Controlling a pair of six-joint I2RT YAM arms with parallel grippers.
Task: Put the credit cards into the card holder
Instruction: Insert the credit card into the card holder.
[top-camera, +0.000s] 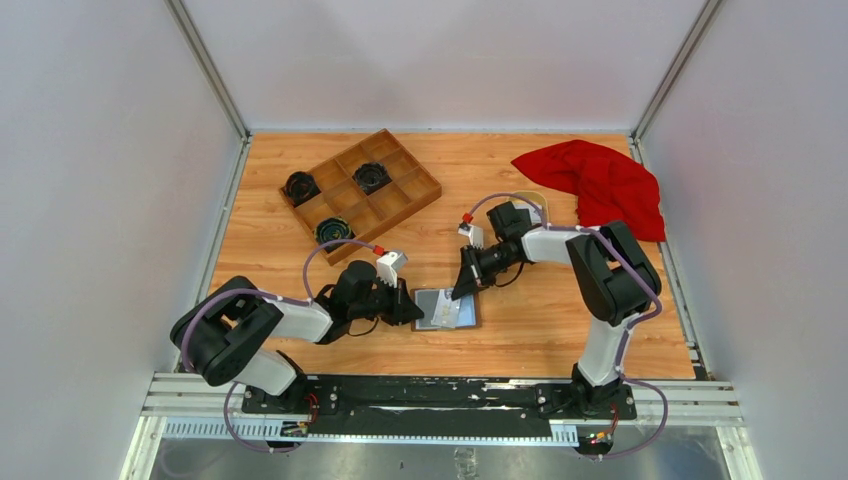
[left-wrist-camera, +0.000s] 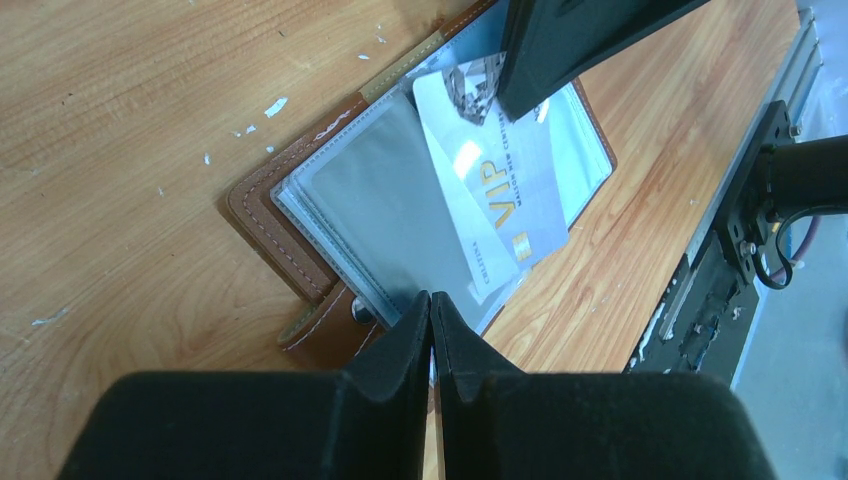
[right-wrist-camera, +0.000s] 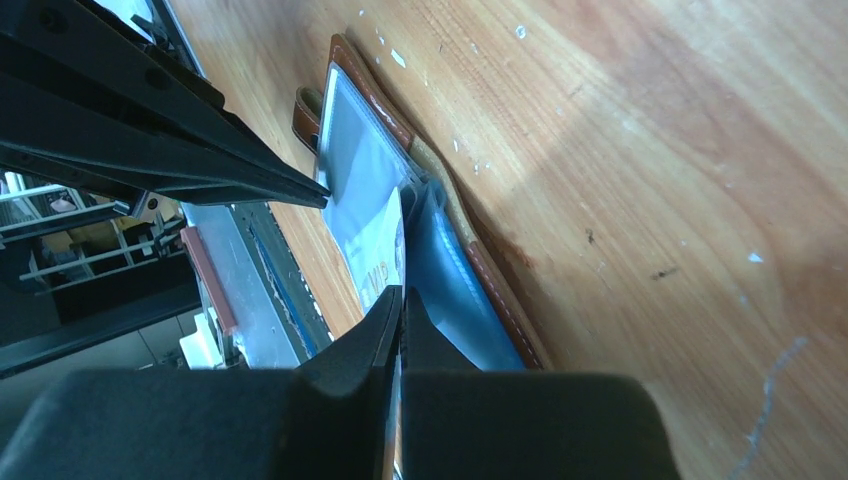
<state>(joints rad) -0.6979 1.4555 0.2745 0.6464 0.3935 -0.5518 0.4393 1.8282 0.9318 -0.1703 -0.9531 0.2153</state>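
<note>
The brown card holder (top-camera: 447, 308) lies open on the table between the two grippers. In the left wrist view its leather rim (left-wrist-camera: 265, 225) frames clear grey pockets. A whitish credit card (left-wrist-camera: 500, 190) printed "VIP" lies slanted across the right pocket, and a second whitish card seems to overlap it. My left gripper (left-wrist-camera: 431, 300) is shut, pinching the near edge of the clear pocket; it also shows in the top view (top-camera: 418, 308). My right gripper (right-wrist-camera: 401, 292) is shut on the far end of the VIP card (right-wrist-camera: 380, 255), over the blue-grey pocket beside the leather edge (right-wrist-camera: 490, 280). It also shows in the top view (top-camera: 464, 290).
A wooden compartment tray (top-camera: 360, 185) with black round items stands at the back left. A red cloth (top-camera: 600, 185) lies at the back right. The black rail (top-camera: 440, 395) runs along the table's near edge, close in front of the card holder.
</note>
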